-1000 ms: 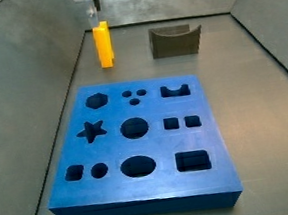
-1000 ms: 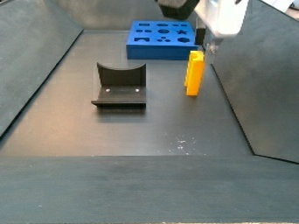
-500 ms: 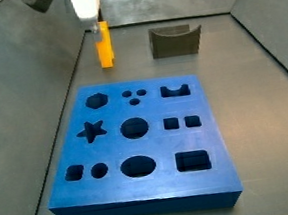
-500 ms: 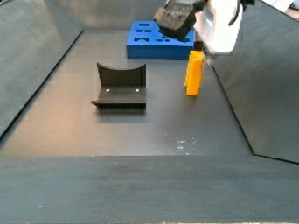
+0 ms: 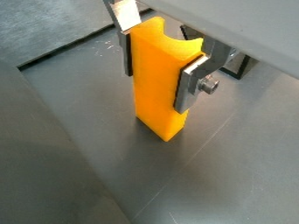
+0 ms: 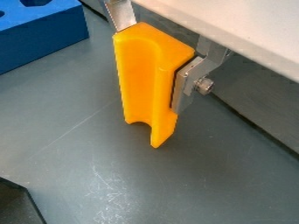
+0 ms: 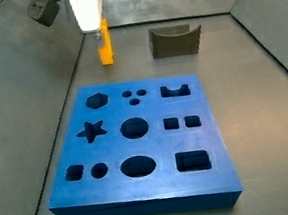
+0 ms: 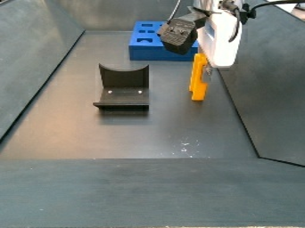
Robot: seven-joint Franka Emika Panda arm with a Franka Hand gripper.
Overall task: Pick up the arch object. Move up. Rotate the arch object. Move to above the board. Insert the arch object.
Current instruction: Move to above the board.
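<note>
Arch object (image 5: pixel 158 74): small bright yellow-orange plastic block, upright on dark counter (image 5: pixel 70 166), between closing jaws of gripper (image 5: pixel 159 52); silver plates flank both narrow sides, contact unclear. Close squarely on flat faces, centred, before lifting. Thick blue board (image 7: pixel 141 145) lies well apart.
</note>
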